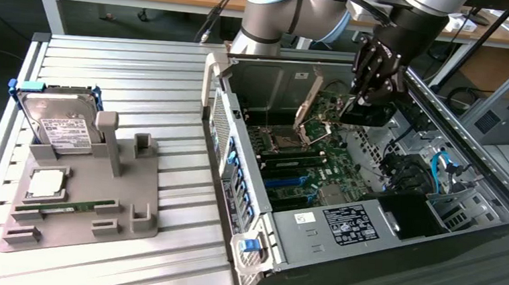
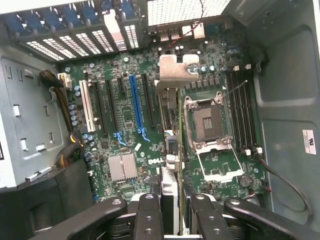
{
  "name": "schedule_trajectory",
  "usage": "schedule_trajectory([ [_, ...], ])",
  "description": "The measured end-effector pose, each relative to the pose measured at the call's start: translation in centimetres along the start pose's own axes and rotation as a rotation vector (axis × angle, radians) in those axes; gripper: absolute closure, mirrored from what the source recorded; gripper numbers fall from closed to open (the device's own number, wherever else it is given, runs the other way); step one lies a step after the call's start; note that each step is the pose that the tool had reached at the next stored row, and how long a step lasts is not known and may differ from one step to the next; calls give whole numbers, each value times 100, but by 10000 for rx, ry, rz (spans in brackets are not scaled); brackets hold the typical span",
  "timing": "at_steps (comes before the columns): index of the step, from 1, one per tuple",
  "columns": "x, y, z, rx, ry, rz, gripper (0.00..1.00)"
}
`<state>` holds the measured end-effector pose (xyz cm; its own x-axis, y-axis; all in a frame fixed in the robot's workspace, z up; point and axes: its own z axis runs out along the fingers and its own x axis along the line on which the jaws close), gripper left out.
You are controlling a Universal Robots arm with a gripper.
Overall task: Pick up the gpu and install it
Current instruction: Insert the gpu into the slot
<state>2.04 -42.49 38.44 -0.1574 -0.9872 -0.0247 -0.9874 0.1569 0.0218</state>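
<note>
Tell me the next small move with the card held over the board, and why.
Probably a small sideways shift away from the CPU socket, toward the nearest long black slot. The gripper is shut on the gpu, held edge-on above the motherboard, and its edge seems to line up between socket and slot, not over the slot.

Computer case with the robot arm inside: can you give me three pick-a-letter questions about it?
1. Where is the hard drive? A inside the computer B in the grey holder C on the floor
2. Which colour slot does the motherboard have? A blue B red C yellow
3. What does the gripper hold? A nothing B a memory stick C the gpu
Answers: B, it stands upright in the holder; A, a blue slot shows among black ones; C, the gpu sits edge-on between its fingers.
</note>
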Motion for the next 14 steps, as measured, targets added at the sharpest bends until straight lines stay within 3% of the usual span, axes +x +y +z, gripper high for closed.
schedule_trajectory([
  [14, 0, 0, 0, -19, 18, -770, 73],
])
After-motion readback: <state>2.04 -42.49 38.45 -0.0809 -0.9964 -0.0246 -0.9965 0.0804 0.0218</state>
